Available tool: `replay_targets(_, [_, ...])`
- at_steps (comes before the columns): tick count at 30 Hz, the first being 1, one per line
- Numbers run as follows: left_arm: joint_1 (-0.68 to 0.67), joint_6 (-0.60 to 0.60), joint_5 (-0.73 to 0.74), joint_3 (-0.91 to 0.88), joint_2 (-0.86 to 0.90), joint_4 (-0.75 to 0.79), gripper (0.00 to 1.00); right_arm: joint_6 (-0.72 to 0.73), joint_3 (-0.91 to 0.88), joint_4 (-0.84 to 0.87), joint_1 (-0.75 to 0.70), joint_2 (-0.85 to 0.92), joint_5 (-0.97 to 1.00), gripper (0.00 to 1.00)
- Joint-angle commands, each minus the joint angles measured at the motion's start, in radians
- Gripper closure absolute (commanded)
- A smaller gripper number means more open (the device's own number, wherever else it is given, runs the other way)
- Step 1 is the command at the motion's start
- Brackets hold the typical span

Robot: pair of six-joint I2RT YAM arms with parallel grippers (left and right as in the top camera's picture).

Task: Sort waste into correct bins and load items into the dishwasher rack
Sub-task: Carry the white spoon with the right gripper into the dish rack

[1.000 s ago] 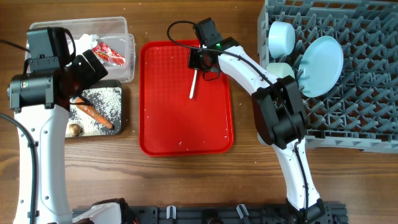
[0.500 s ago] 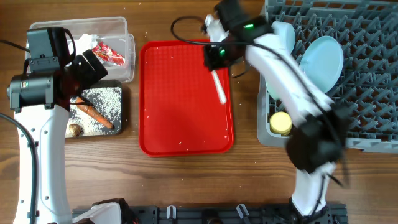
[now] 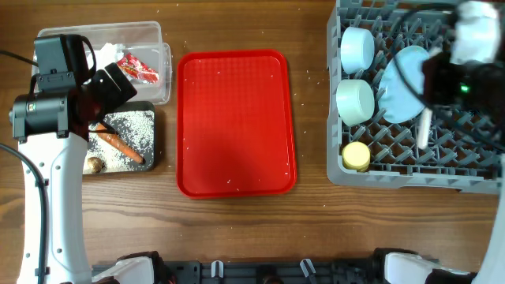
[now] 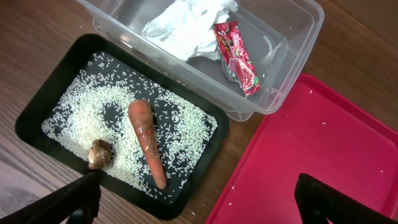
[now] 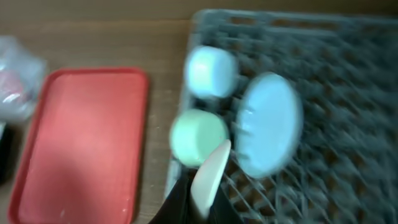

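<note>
The rack [image 3: 442, 170] holds the plate [image 3: 404, 87], both bowls [image 3: 355, 101] and the cup [image 3: 356, 155]. My right fingers [image 5: 198, 208] are clamped on the spoon [image 3: 424, 128] above it. My left fingers [image 4: 198, 190] gape wide and empty by the black bin [image 4: 37, 112] of rice [image 4: 93, 118] and carrot [image 4: 146, 140].

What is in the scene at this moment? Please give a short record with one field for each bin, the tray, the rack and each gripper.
clear tub: crumpled napkin, red wrapper
black bin: rice, carrot, brown lump
red tray: only a few white specks
rack: pale blue bowl, mint bowl, plate, yellow cup
left gripper: open, empty, above the black bin
right gripper: shut on white spoon, above the rack
</note>
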Motion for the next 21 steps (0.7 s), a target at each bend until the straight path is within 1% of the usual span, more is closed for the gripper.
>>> replay_targets(1, [0.0,-0.009,0.005,0.005,-0.008,-0.001,0.0,0.237,-0.026,-0.009,-0.089,0.008,0.183,0.96])
replay_targets(5, [0.0,-0.009,0.005,0.005,-0.008,0.0,0.0,0.492,-0.134,-0.003,-0.178,0.008,0.343,0.96])
replay_targets(9, [0.0,-0.009,0.005,0.005,-0.008,-0.001,0.0,0.667,-0.288,0.048,-0.24,0.008,0.377,0.96])
replay_targets(11, [0.0,-0.009,0.005,0.005,-0.008,-0.001,0.0,0.753,-0.386,0.101,-0.261,0.008,0.377,0.96])
replay_targets(13, [0.0,-0.009,0.005,0.005,-0.008,-0.001,0.0,0.79,-0.462,0.159,-0.272,0.008,0.377,0.95])
replay_targets(14, [0.0,-0.009,0.005,0.005,-0.008,-0.001,0.0,0.886,-0.547,0.249,-0.277,0.008,0.377,0.96])
replay_targets(15, [0.0,-0.009,0.005,0.005,-0.008,-0.001,0.0,0.929,-0.622,0.285,-0.281,0.008,0.377,0.96])
replay_targets(20, [0.0,-0.009,0.005,0.005,-0.008,-0.001,0.0,0.942,-0.733,0.368,-0.281,0.01,0.38,0.96])
replay_targets(21, [0.0,-0.009,0.005,0.005,-0.008,-0.001,0.0,0.964,-0.762,0.385,-0.281,0.01,0.38,0.96])
